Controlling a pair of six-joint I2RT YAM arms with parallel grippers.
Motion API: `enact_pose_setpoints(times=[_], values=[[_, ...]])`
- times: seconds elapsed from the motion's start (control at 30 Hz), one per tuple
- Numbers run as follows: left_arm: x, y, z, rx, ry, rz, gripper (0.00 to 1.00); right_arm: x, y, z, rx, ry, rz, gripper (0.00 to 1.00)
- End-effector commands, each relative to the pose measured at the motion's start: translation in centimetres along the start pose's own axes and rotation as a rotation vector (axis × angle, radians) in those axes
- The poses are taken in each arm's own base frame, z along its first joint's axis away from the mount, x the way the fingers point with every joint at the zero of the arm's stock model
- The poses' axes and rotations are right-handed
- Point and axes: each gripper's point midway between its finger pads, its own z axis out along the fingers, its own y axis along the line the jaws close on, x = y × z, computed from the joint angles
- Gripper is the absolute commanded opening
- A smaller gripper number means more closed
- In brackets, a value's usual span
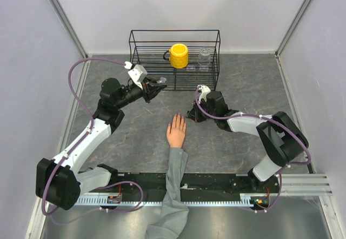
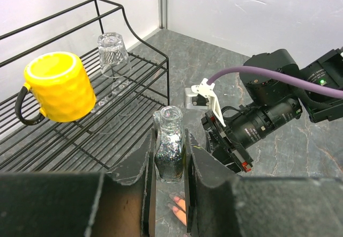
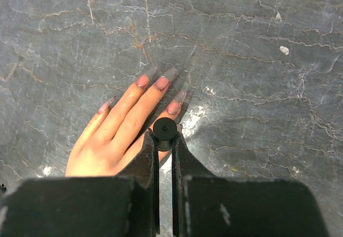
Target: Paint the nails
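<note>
Nails point(image 3: 161, 83), long, glossy and pinkish, tip the peach hand point(image 1: 176, 131), which lies flat at the centre of the top view on a grey marbled table point(image 1: 254, 82). The left arm stretches from lower left toward the black wire rack point(image 1: 148, 60). The left gripper point(image 1: 158, 85) is clamped on a small glittery glass bottle point(image 2: 170, 151). The right arm bends in from the right. The right gripper point(image 3: 164, 140) hangs low over the fingers, pinched shut on a small round black cap point(image 3: 164, 126).
</note>
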Motion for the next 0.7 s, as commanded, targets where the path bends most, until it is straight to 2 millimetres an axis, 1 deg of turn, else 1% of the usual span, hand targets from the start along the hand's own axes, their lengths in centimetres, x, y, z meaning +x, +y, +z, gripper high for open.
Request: enact_pose_setpoints(times=[0.0, 0.2, 0.27, 0.37, 0.47, 0.57, 0.67], values=[[-0.9, -0.2, 0.2, 0.016, -0.029, 0.004, 0.02, -1.1, 0.3, 0.6, -0.015, -0.04, -0.017, 0.0], [-0.9, -0.2, 0.4, 0.02, -0.032, -0.005, 0.02, -1.8, 0.7, 0.3, -0.022, -0.058, -0.022, 0.0], [-1.4, -0.5, 0.4, 0.033, -0.044, -0.015, 0.02, -2.3, 0.9, -0.2, -0.022, -0.071, -0.026, 0.0], [-1.9, -0.6, 0.3, 0.034, -0.069, -0.015, 0.02, -2.6, 1.2, -0.8, -0.023, -0.07, -0.03, 0.0], [-1.9, -0.4, 0.5, 0.026, -0.07, -0.029, 0.02, -3.0, 1.5, -1.3, -0.026, -0.082, -0.038, 0.0], [-1.8, -0.6, 0.8, 0.041, -0.061, -0.055, 0.02, -3.2, 1.7, -1.5, -0.034, -0.094, -0.037, 0.0], [-2.8, -0.2, 1.0, 0.023, -0.079, -0.054, 0.02, -3.2, 2.0, -1.4, -0.049, -0.089, -0.035, 0.0]])
